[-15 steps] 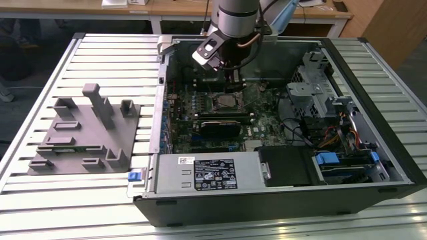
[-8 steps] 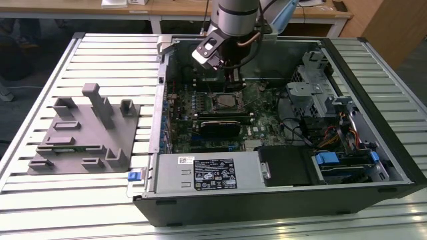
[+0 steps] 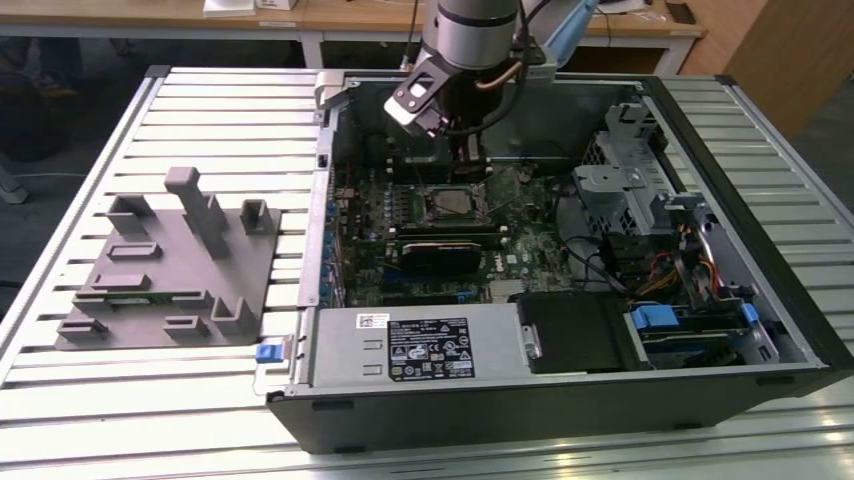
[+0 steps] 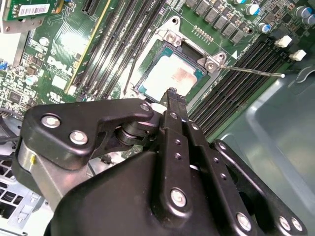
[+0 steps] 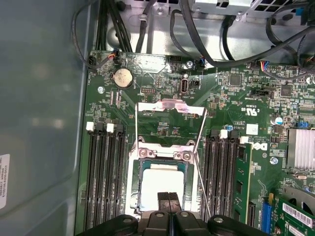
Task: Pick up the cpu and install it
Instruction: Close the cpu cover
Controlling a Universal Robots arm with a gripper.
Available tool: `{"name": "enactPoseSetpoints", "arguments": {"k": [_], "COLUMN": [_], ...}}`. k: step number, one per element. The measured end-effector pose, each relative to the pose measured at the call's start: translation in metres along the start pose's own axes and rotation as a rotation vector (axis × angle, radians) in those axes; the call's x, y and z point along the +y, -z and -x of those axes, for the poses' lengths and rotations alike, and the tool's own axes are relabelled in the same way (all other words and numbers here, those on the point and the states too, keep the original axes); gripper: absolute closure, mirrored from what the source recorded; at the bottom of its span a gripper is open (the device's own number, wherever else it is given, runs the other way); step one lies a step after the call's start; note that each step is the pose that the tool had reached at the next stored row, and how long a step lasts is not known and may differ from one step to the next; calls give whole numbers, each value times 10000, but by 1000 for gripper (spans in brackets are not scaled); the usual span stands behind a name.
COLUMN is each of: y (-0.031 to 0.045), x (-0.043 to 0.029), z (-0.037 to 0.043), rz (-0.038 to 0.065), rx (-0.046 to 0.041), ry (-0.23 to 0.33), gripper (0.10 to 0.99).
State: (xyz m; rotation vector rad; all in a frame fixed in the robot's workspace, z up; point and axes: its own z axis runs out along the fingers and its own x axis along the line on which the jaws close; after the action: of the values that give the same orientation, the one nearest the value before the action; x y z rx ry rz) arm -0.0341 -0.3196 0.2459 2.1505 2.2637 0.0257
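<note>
The cpu lies flat inside the socket, its pale top squared to the socket's rim on every side that can be seen. In the second wrist view the cpu shows a narrow green border all round between its metal top and the socket wall.

The gripper hangs just over the socket's near edge. Its two fingers are pressed together with nothing between them, and their tips sit above the cpu's edge. Whether they touch it cannot be told.

The socket's metal cover is swung back and lies open on the board beyond the socket. The thin lever rod stands free along one side of the socket.

Rows of memory slots flank the socket closely on both sides, leaving little room sideways. Beyond the slots on one side rises the grey wall of the computer case.

In the exterior view the arm reaches down into the open case above the socket. A grey fixture rests on the tabletop, well apart from the socket, outside the case.
</note>
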Motion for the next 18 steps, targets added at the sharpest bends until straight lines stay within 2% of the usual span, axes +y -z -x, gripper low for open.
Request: {"name": "enactPoseSetpoints", "arguments": {"k": [18], "y": [56], "x": [1], "z": [0], "rz": [0], "rx": [0], "ry": [0], "gripper": [980]}}
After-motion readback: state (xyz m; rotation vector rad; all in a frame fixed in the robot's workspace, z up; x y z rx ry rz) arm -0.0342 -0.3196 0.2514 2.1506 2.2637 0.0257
